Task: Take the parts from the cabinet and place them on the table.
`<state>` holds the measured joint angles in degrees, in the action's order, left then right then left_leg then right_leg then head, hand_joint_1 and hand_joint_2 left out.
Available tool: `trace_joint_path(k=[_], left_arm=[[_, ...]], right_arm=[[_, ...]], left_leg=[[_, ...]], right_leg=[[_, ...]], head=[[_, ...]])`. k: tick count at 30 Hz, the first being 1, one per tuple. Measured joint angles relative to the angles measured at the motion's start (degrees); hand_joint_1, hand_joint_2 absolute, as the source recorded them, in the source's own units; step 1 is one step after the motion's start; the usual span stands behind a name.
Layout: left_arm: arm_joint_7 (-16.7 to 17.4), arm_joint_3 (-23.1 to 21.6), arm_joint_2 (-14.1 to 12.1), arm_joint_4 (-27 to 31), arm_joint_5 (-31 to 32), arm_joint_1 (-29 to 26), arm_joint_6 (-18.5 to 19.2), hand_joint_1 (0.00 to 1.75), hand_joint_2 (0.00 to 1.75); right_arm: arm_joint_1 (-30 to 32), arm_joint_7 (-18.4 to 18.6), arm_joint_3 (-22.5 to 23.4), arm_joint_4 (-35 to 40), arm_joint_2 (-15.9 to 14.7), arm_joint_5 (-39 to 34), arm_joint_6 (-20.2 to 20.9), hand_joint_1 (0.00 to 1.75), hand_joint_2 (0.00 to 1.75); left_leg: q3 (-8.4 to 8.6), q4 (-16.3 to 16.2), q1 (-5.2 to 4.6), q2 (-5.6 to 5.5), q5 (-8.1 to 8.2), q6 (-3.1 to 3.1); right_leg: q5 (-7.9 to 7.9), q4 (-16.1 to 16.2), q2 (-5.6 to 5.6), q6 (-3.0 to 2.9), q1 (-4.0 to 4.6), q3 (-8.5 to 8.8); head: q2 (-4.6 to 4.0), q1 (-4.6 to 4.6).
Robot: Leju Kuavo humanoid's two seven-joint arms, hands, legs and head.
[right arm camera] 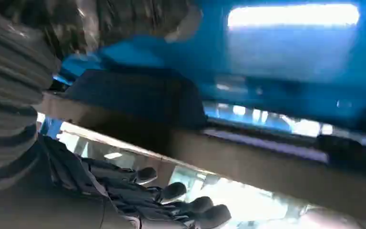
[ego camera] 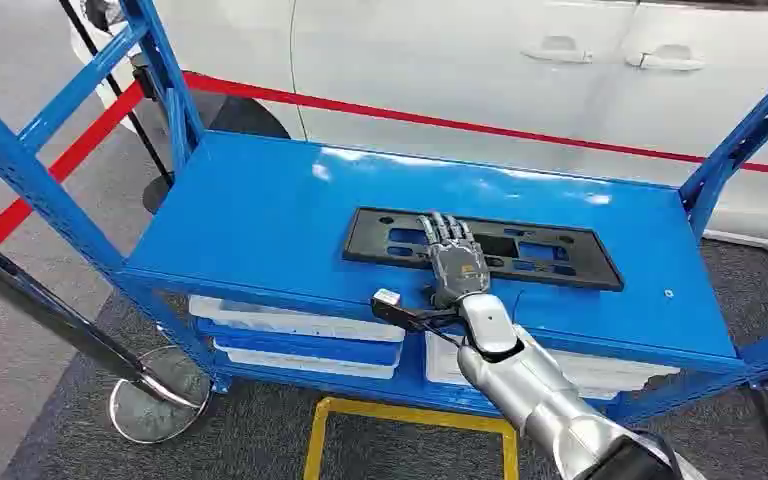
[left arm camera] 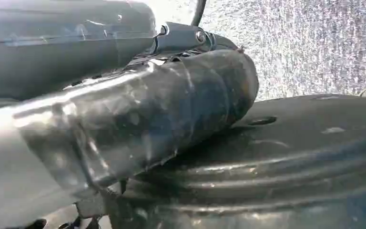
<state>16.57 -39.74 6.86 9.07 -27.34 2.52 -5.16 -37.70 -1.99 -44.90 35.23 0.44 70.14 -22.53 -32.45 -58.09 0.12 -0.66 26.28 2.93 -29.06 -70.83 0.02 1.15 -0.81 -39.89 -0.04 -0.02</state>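
Observation:
A flat black part (ego camera: pixel 550 250), a long frame with cut-outs, lies on the top shelf of the blue cabinet (ego camera: pixel 260 210), near its front edge. My right hand (ego camera: pixel 454 258) rests on the part's middle with its fingers stretched flat over it and the palm at the near edge. In the blurred right wrist view the dark part (right arm camera: pixel 138 95) passes between the thumb and the dark fingers (right arm camera: pixel 190 205), which are not closed on it. My left hand (left arm camera: pixel 138 119) hangs low and looms close and dark, so its fingers cannot be made out.
White bins (ego camera: pixel 290 325) sit on the lower shelf. Blue uprights (ego camera: pixel 170 70) stand at the cabinet's corners. A red barrier tape (ego camera: pixel 440 122) runs in front of a white car (ego camera: pixel 480 60). A stanchion base (ego camera: pixel 155 400) stands at the left, and yellow floor marking (ego camera: pixel 410 415) lies below.

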Motion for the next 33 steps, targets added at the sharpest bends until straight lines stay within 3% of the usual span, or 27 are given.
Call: trace_joint_path(k=[1, 2, 3, 4, 5, 15, 25, 26, 33], left_arm=[[-0.15, 0.00, 0.02, 0.00, 0.00, 0.00, -0.04, 0.00, 0.00], [-0.48, 0.00, 0.04, 0.00, -0.02, 0.02, -0.11, 0.00, 0.00], [-0.66, 0.00, 0.04, 0.00, -0.09, 0.05, -0.15, 0.00, 0.00], [-0.81, -0.02, 0.04, 0.00, -0.15, 0.02, -0.15, 0.00, 0.00], [-1.03, -0.02, -0.04, -0.02, -0.28, -0.04, -0.20, 0.00, 0.00], [-1.18, -0.02, -0.04, -0.02, -1.22, -0.05, -0.20, 0.00, 0.00], [-1.11, 0.00, 0.02, -0.02, -2.71, -0.05, -0.20, 0.00, 0.00], [-1.16, 0.00, 0.02, -0.02, -2.84, -0.06, -0.20, 0.00, 1.75], [-0.98, 0.00, -0.15, -0.13, -3.82, 0.03, 0.76, 0.00, 1.75]], right_arm=[[-0.27, 0.00, -0.24, -0.48, 0.15, 0.00, 0.63, 1.75, 1.75], [-0.49, 0.00, -0.48, -0.87, 0.37, -0.02, 1.36, 1.75, 1.75], [-0.69, -0.09, -0.66, -1.22, 0.48, -0.11, 1.77, 1.75, 1.75], [-0.80, -0.26, -0.85, -1.44, 0.81, -0.22, 2.08, 1.75, 1.75], [-0.78, -0.46, -0.98, -1.66, 1.20, -0.31, 2.36, 1.75, 1.75], [-1.25, -1.31, -1.86, -2.12, 1.97, -0.55, 3.47, 1.75, 1.75], [-1.27, -1.81, -3.10, -0.80, 1.86, -1.14, 5.00, 1.75, 1.75], [-1.26, -1.84, -3.34, -0.46, 1.79, -1.27, 5.16, 1.75, 1.75], [-0.99, -2.91, -4.11, 1.18, 1.29, -1.51, 6.49, 1.75, 1.75]], left_leg=[[0.38, -0.01, -0.01, -0.04, 0.19, -0.15], [0.64, 0.00, -0.02, -0.11, 0.35, -0.38], [0.56, -0.10, -0.42, -0.18, 0.55, -0.70], [0.43, -0.17, -0.40, -0.22, 0.65, -0.86], [0.48, -0.24, -0.56, -0.15, 0.86, -0.25], [0.98, 0.55, -0.39, -0.18, 0.45, -1.24], [1.03, 0.56, -0.38, -0.11, 0.52, -1.33], [1.03, 0.55, -0.38, -0.09, 0.53, -1.33], [1.03, 0.54, -0.48, -0.07, 0.55, -1.31]], right_leg=[[2.76, 5.41, 0.00, -0.32, 0.04, 2.59], [4.31, 10.55, 0.00, -0.79, 0.15, 4.89], [3.30, 11.48, -0.04, -0.95, 0.64, 5.42], [3.70, 11.87, 0.05, -0.89, 0.49, 5.47], [3.78, 12.02, 0.22, -0.39, 0.25, 5.66], [3.60, 11.91, 0.28, -1.13, 0.50, 5.74], [3.57, 11.90, 0.31, -1.15, 0.56, 5.77], [3.57, 11.91, 0.31, -1.15, 0.56, 5.78], [3.58, 11.92, 0.32, -1.14, 0.47, 5.79]], head=[[0.00, -0.02], [0.00, 0.00], [0.00, -0.02], [0.00, -0.07], [0.00, -0.09], [0.00, -0.07], [0.00, -0.07], [0.00, -0.07], [0.00, -0.07]])
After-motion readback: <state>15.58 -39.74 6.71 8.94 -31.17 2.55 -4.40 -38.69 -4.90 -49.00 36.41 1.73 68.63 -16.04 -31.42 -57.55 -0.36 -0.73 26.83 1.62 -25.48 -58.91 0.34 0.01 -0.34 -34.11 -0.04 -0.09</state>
